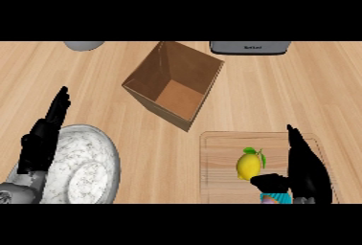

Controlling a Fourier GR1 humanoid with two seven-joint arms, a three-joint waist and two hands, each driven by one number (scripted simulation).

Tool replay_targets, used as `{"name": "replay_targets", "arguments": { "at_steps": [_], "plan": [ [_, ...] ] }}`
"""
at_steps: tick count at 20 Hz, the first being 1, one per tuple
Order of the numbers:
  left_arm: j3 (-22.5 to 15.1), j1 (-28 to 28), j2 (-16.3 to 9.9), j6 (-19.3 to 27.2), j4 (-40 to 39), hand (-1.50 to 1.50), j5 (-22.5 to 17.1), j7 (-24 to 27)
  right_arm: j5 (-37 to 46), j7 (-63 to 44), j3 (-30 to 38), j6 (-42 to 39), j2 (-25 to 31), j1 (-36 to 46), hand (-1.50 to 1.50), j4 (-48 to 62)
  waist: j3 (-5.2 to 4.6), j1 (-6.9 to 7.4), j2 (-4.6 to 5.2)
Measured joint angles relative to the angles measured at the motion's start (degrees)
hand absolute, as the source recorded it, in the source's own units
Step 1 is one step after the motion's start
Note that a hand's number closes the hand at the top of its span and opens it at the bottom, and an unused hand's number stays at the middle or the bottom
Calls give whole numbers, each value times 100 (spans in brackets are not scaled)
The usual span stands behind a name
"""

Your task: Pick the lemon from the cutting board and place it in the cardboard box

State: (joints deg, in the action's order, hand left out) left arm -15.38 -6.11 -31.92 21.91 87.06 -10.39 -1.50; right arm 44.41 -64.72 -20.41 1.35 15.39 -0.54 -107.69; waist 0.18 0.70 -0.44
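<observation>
The lemon [248, 164] lies on the wooden cutting board [219, 158] at the near right of the bench [297, 95], its green leaf pointing far and to the right. The right robot hand [302, 170] stands just right of it, fingers straight and open, thumb reaching under the fruit's near end (a pose that looks set for a side grasp, though nothing is closed yet). Lemon and thumb seem to touch or nearly so. The cardboard box [173, 86] sits open-topped, well apart, far and left of the board, ready to receive. The left robot hand [44, 139] rests open at the left edge, beside a marbled plate [81, 162].
</observation>
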Motion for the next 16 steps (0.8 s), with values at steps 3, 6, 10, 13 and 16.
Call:
{"name": "replay_targets", "arguments": {
  "at_steps": [3,6,10,13,16],
  "plan": [
    [3,42,36,10,35,0,39,-59,238,-285,-123,-233,-262,163,-150,-76,9,-14,1],
    [28,94,69,14,27,0,97,-12,453,-396,-125,-397,-524,311,-150,7,22,-23,3],
    [50,150,111,33,83,0,147,-14,623,-439,-57,-621,-765,315,-150,65,34,-42,-2],
    [69,157,118,9,67,0,171,-50,720,-422,13,-776,-936,266,-150,103,41,-62,-1],
    [81,182,138,19,86,0,232,-72,888,-390,56,-861,-1133,247,-150,152,45,-66,-2]
  ]
}}
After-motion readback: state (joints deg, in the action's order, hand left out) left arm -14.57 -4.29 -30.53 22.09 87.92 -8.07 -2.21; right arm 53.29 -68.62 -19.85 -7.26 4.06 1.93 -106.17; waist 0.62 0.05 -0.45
